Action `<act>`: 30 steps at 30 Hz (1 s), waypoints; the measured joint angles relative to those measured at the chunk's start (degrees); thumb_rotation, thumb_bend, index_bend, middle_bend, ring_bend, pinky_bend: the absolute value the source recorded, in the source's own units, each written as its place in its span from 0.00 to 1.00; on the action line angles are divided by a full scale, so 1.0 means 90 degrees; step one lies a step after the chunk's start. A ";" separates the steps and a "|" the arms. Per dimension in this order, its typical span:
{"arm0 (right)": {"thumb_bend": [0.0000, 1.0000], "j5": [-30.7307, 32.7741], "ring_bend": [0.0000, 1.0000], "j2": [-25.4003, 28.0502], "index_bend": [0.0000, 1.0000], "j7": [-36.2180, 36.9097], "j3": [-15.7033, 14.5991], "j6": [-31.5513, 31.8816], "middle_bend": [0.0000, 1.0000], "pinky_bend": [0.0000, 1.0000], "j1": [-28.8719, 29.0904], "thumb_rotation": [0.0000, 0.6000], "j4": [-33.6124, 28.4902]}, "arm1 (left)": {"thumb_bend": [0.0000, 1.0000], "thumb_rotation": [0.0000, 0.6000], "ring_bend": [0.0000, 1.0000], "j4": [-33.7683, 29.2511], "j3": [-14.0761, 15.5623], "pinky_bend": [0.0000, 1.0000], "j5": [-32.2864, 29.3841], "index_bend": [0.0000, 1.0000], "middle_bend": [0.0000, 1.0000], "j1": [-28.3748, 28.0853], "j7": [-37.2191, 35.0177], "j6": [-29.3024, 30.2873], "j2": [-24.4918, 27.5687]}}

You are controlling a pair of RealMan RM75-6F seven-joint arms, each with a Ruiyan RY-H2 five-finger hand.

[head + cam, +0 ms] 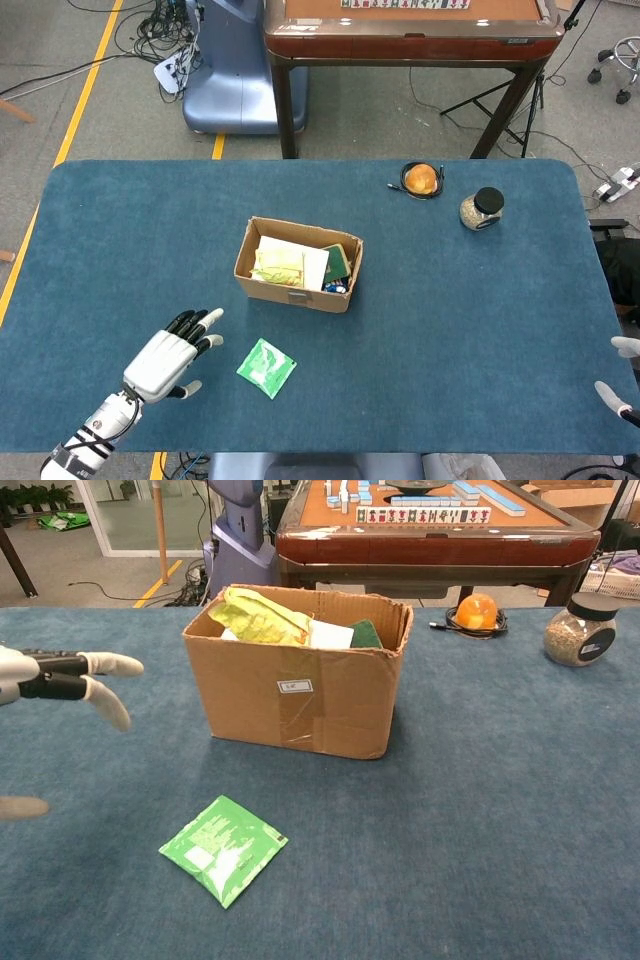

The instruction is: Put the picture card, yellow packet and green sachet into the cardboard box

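Note:
The cardboard box (290, 292) (300, 695) stands open near the table's middle. Inside it lie the yellow packet (277, 268) (255, 618) and a pale card (310, 262) (330, 635), beside a dark green item (337, 262). The green sachet (266, 367) (223, 848) lies flat on the blue cloth in front of the box. My left hand (172, 355) (60, 680) hovers left of the sachet, fingers spread and holding nothing. Only fingertips of my right hand (620, 375) show at the table's right edge; they are apart and hold nothing.
An orange ball on a black ring (422, 179) (476, 612) and a lidded jar (482, 209) (581, 629) sit at the back right. A wooden mahjong table (410, 35) stands beyond the far edge.

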 measured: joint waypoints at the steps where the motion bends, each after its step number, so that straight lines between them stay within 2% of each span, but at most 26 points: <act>1: 0.05 -0.0011 0.36 -0.0001 0.39 -0.0010 -0.0004 0.0003 0.48 0.42 -0.0005 1.00 -0.0003 | 0.17 1.00 0.00 0.0065 0.0016 0.17 0.0044 0.19 0.00 -0.0003 0.0010 -0.0074 0.0002; 5: 0.05 -0.0086 0.36 0.0017 0.39 0.0018 -0.0040 0.0005 0.48 0.42 -0.0012 1.00 -0.0008 | 0.17 1.00 0.00 0.0126 0.0006 0.32 -0.0056 0.11 0.00 -0.0065 0.0288 -0.0381 -0.0026; 10: 0.05 -0.0292 0.36 0.0056 0.39 0.0106 -0.0125 0.0100 0.48 0.42 -0.0053 1.00 0.0038 | 0.17 1.00 0.00 0.0222 -0.0104 0.32 -0.0313 0.11 0.00 -0.0220 0.0877 -0.0787 -0.0220; 12: 0.05 -0.0332 0.36 0.0052 0.39 0.0108 -0.0138 0.0170 0.48 0.42 -0.0084 1.00 0.0056 | 0.17 1.00 0.00 0.0263 -0.0158 0.30 -0.0498 0.12 0.00 -0.0290 0.1113 -0.0951 -0.0333; 15: 0.05 -0.0407 0.36 0.0032 0.39 0.0140 -0.0143 0.0327 0.48 0.42 -0.0136 1.00 0.0095 | 0.17 1.00 0.00 0.0285 -0.0227 0.15 -0.0849 0.12 0.00 -0.0376 0.1427 -0.1131 -0.0490; 17: 0.05 -0.0465 0.36 0.0013 0.39 0.0175 -0.0149 0.0473 0.48 0.42 -0.0190 1.00 0.0144 | 0.17 1.00 0.00 0.0286 -0.0271 0.10 -0.1082 0.12 0.00 -0.0434 0.1644 -0.1215 -0.0613; 30: 0.05 -0.0880 0.36 -0.0124 0.39 0.0435 -0.0226 0.1332 0.48 0.42 -0.0555 1.00 0.0499 | 0.17 1.00 0.00 0.0304 -0.0455 0.07 -0.2426 0.18 0.00 -0.0908 0.3028 -0.1407 -0.1504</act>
